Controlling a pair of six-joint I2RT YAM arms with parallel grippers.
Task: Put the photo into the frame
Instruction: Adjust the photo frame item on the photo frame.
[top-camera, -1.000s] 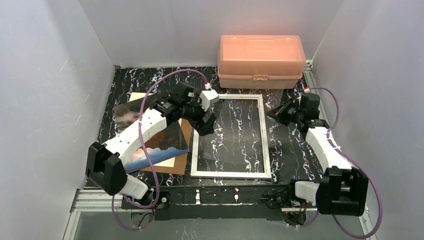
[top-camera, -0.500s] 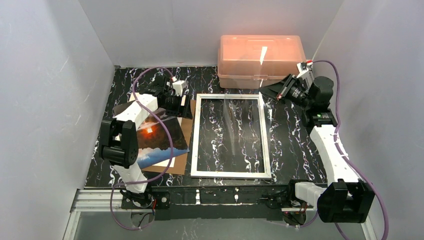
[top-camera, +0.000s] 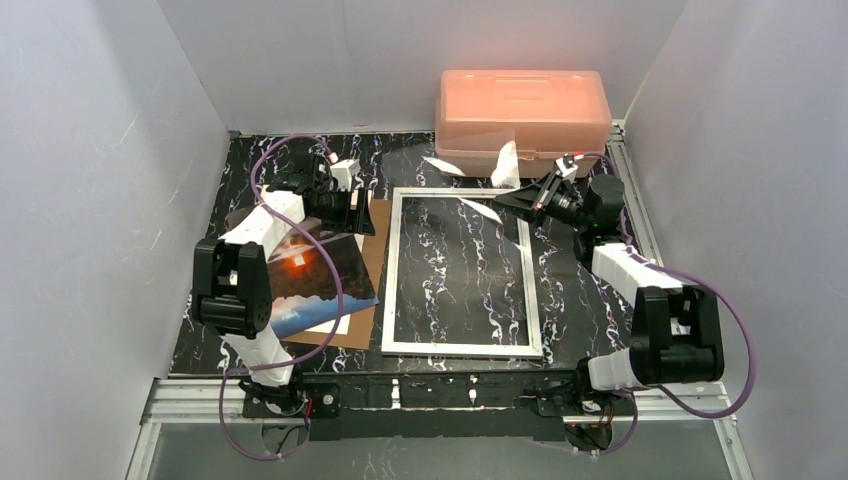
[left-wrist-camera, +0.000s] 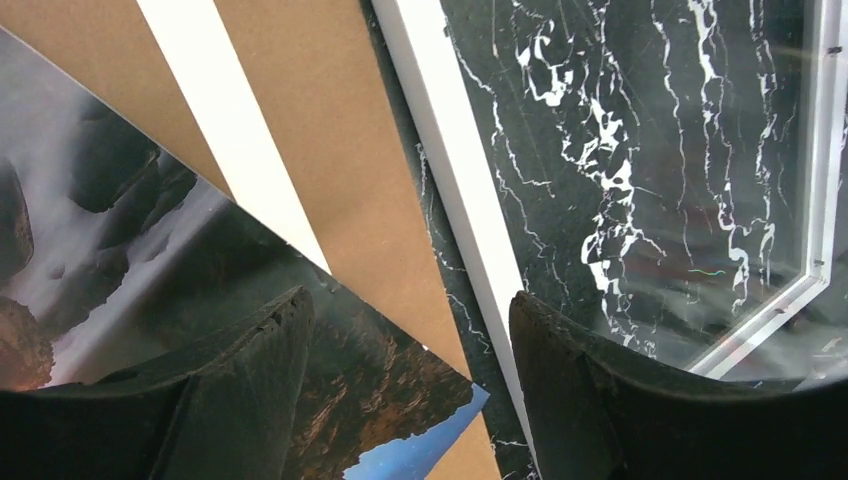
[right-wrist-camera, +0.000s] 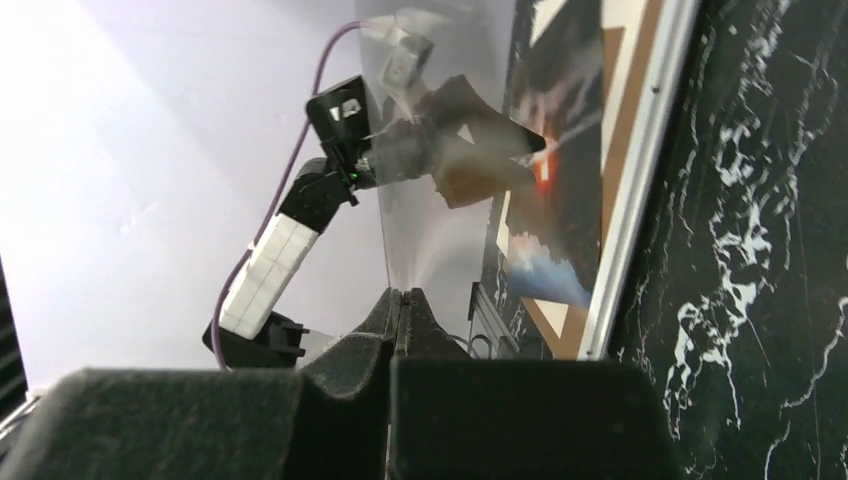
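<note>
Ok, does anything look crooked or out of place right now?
The photo lies skewed across the brown backing board, left of the frame. Also, a clear sheet, apparently the frame's pane, stands tilted up, pinched in the right gripper.

R end effector tight on pane

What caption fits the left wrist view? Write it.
Left claw open above photo, backing board and white frame.

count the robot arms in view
2: left arm on the left, over the photo; right arm on the right, its gripper pinching a clear pane by the frame's far corner. None look hidden.
</note>
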